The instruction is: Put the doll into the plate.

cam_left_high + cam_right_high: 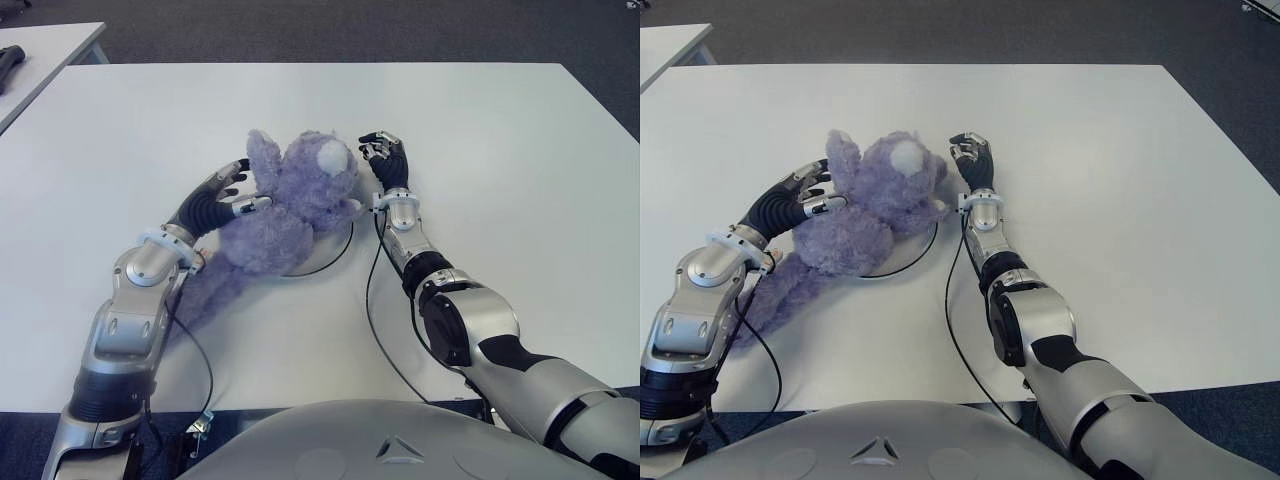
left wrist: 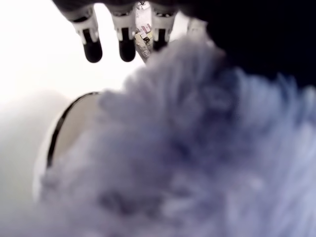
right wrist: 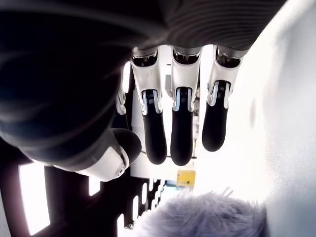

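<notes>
A fluffy purple doll [image 1: 290,210] lies across a white plate with a dark rim [image 1: 335,255]; its head and body cover most of the plate, and its legs trail off toward my left arm. My left hand [image 1: 250,185] is against the doll's left side by an ear, fingers [image 2: 126,47] stretched out straight and not closed around it. The doll's fur [image 2: 197,158] fills the left wrist view, with the plate rim [image 2: 59,128] beside it. My right hand [image 1: 385,155] is just right of the doll's head, its fingers [image 3: 181,133] loosely bent and holding nothing.
The white table [image 1: 500,150] stretches wide on the right and far side. Black cables [image 1: 375,320] run from my right wrist across the table toward my body. A second table [image 1: 50,45] with a dark object [image 1: 8,62] stands at the far left.
</notes>
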Robot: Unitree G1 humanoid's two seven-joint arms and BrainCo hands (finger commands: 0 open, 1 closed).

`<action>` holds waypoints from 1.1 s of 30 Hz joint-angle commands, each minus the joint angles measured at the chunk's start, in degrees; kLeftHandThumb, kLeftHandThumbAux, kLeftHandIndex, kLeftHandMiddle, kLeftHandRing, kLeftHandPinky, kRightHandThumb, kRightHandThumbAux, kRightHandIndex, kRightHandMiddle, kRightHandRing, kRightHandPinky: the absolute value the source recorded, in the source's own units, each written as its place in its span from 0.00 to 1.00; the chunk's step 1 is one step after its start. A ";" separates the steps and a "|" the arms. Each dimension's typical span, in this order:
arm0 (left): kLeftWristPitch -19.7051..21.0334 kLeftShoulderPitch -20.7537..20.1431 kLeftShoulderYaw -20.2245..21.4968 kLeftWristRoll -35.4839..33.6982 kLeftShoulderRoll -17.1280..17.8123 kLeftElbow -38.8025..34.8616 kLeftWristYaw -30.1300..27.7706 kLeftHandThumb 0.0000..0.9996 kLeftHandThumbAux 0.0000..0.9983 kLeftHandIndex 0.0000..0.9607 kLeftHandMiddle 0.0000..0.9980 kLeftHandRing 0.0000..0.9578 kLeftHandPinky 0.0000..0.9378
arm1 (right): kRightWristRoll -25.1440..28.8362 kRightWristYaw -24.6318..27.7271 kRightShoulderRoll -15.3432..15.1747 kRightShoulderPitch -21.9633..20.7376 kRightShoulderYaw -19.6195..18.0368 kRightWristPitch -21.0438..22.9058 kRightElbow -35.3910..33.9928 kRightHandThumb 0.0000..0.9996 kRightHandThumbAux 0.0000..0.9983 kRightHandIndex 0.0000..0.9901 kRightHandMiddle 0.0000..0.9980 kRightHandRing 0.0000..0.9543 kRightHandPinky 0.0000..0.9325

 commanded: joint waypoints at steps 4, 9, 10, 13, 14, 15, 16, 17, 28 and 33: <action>0.52 0.91 -0.35 0.80 0.53 1.74 -0.65 0.00 0.49 0.00 0.00 0.01 0.02 | -1.22 0.09 0.55 12.34 0.34 5.09 7.18 0.68 0.74 0.42 0.37 0.38 0.36; -1.53 -0.83 1.73 -0.44 2.27 5.64 -2.26 0.00 0.48 0.00 0.00 0.02 0.03 | -1.19 0.28 0.53 12.40 0.32 5.02 7.17 0.68 0.74 0.42 0.37 0.38 0.37; -1.97 -1.32 2.23 -0.80 2.69 6.62 -2.67 0.00 0.47 0.00 0.01 0.02 0.02 | -1.19 0.29 0.53 12.40 0.32 5.01 7.17 0.68 0.74 0.42 0.37 0.38 0.37; -3.33 -2.74 3.89 -2.13 4.02 9.22 -4.01 0.00 0.47 0.00 0.01 0.01 0.01 | -1.20 0.28 0.52 12.41 0.33 5.02 7.17 0.68 0.74 0.42 0.37 0.38 0.38; -3.91 -3.36 4.81 -2.80 4.67 10.26 -4.61 0.00 0.47 0.00 0.01 0.01 0.01 | -1.21 0.27 0.52 12.42 0.34 5.01 7.17 0.68 0.74 0.42 0.37 0.38 0.38; -4.36 -3.75 5.42 -3.23 5.08 10.98 -5.03 0.00 0.46 0.00 0.01 0.01 0.01 | -1.22 0.26 0.53 12.42 0.35 5.01 7.18 0.68 0.74 0.42 0.37 0.38 0.38; -4.74 -4.03 5.84 -3.54 5.37 11.55 -5.34 0.00 0.46 0.00 0.01 0.01 0.01 | -1.23 0.24 0.54 12.43 0.36 5.01 7.18 0.68 0.74 0.42 0.37 0.38 0.38; -5.78 -5.04 7.71 -4.57 6.51 13.14 -6.15 0.00 0.46 0.00 0.01 0.01 0.01 | -1.18 0.28 0.59 12.43 0.31 5.04 7.18 0.68 0.74 0.42 0.37 0.38 0.38; -15.97 -8.42 17.11 -7.05 8.00 22.58 -3.34 0.00 0.43 0.00 0.02 0.01 0.00 | -0.80 0.57 0.84 12.33 -0.04 5.12 7.17 0.68 0.74 0.42 0.36 0.38 0.37; -20.95 -10.61 19.15 -7.41 7.32 30.25 -2.04 0.00 0.43 0.00 0.04 0.02 0.00 | -1.06 0.34 0.78 12.34 0.18 4.91 7.17 0.68 0.74 0.42 0.37 0.38 0.38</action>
